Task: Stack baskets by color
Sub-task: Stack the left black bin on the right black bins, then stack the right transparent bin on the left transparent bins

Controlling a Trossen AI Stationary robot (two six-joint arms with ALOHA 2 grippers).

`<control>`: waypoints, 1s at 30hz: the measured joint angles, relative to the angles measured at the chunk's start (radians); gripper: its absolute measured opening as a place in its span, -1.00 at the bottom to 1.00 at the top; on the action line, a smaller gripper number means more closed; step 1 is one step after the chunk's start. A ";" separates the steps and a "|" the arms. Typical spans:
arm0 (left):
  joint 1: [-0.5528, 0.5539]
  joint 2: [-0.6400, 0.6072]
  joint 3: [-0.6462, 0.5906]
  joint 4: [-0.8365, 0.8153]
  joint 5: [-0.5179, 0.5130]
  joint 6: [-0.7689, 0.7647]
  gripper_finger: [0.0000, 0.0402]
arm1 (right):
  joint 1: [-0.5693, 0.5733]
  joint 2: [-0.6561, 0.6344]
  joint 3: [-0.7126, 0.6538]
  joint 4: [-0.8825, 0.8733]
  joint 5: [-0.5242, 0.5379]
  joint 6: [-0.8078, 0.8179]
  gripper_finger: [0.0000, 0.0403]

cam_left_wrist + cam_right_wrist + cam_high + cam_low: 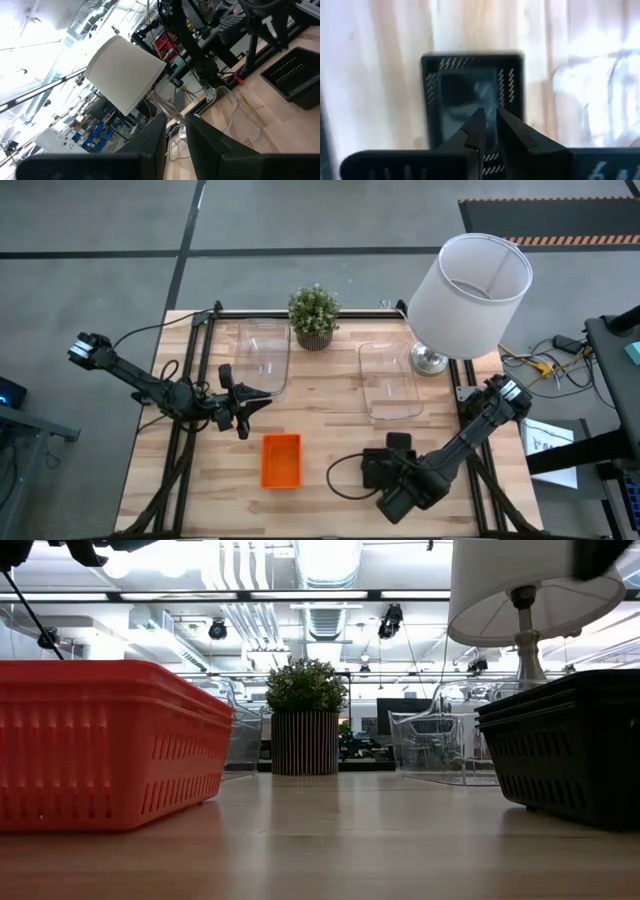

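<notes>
Low in the overhead frame, right of centre, the black basket (385, 468) sits under the right hand (398, 448), fingers nearly closed, gripping nothing visible. Orange basket (281, 461) lies centre-left; left hand (262, 395) narrowly parted, empty.

- Red-orange basket (281, 460) sits upright, front-centre.
- Black perforated basket (570, 745) rests to its right.
- Two clear baskets (262, 357) (389, 380) lie farther back, well apart.
</notes>
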 joint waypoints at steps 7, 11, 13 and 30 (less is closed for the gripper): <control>0.000 0.011 0.000 0.000 0.000 0.000 -0.71 | -0.013 -0.038 -0.112 0.133 0.259 -0.179 -0.95; 0.000 0.022 0.000 0.001 0.001 0.003 -0.71 | -0.040 -0.125 -0.258 0.344 0.378 -0.342 -0.96; 0.000 0.027 0.000 0.000 0.000 0.003 -0.71 | -0.062 -0.178 -0.351 0.482 0.431 -0.424 -0.96; 0.066 0.220 0.132 -0.008 0.192 -0.054 -0.71 | -0.299 -0.644 -0.708 0.764 0.323 -0.371 -0.68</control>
